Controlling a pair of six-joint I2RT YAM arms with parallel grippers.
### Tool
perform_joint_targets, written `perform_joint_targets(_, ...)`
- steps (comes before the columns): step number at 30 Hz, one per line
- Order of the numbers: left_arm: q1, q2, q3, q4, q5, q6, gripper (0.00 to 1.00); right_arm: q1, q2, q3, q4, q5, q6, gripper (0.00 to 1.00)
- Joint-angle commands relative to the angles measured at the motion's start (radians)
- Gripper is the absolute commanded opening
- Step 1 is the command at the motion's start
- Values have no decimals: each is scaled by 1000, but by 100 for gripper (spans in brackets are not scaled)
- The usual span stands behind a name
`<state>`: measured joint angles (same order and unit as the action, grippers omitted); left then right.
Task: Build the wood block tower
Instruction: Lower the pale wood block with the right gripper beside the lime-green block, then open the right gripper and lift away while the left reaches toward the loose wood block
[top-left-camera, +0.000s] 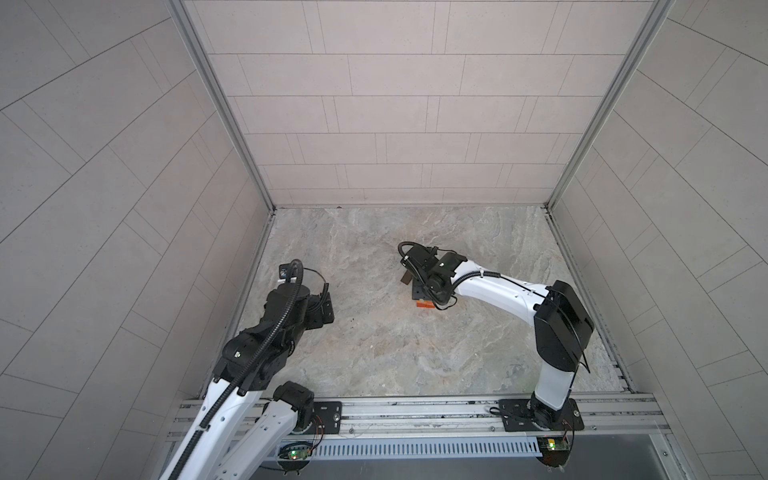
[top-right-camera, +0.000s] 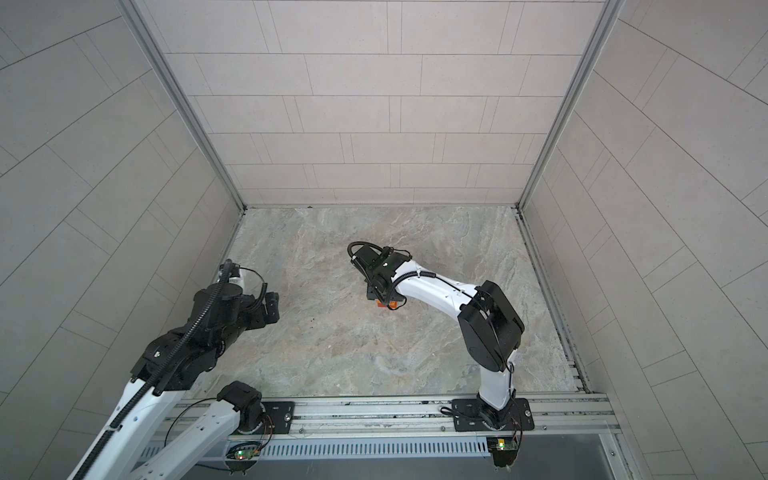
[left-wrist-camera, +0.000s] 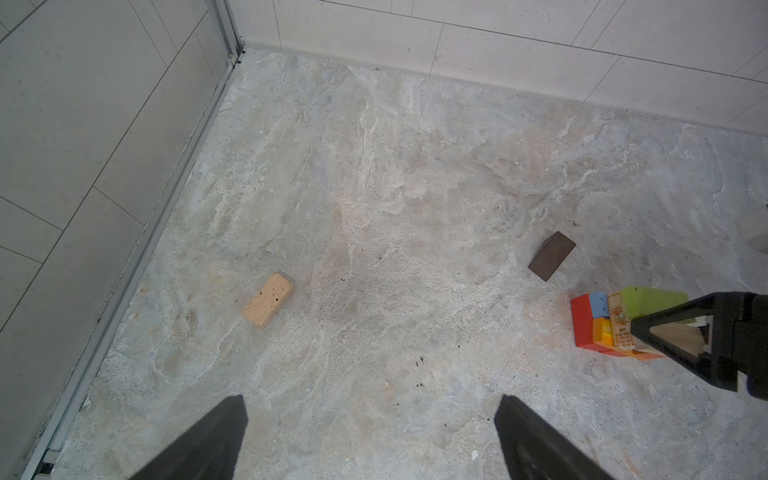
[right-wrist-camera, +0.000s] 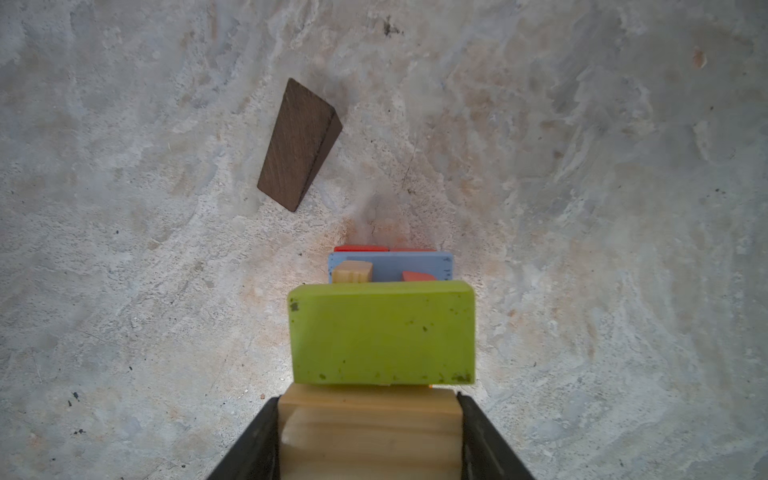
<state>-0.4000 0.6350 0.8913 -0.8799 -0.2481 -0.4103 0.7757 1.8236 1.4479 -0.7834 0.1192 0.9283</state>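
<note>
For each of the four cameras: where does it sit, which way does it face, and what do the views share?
Top views: high over the front rail, looking down; both arms show, right gripper above the tower.
Left wrist: looks forward and down between open left gripper fingers at tan block, brown block, tower.
Right wrist: looks down past fingers gripping a tan block beside the green block.
Shared: tower, brown block.

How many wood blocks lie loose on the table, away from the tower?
2: a tan block near the left wall, and a dark brown block just beside the tower. Others may be hidden under the arms.
</note>
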Motion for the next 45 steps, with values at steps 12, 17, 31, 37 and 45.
perform_joint_targets(12,-3,0,-8,1,-13,5,100,-5,0,-20,-10,28,17,67)
perform_joint_targets(17,-3,3,-8,2,-8,6,100,-4,-3,-22,-9,36,17,72)
perform_joint_targets(31,-3,3,-8,2,-10,10,100,-4,-32,-36,-6,33,-8,76)
perform_joint_targets(37,-3,22,-4,2,2,13,100,-4,-115,-59,-6,48,-53,82)
perform_joint_targets(45,3,44,19,-17,-14,12,100,-4,-334,-163,62,38,-165,91)
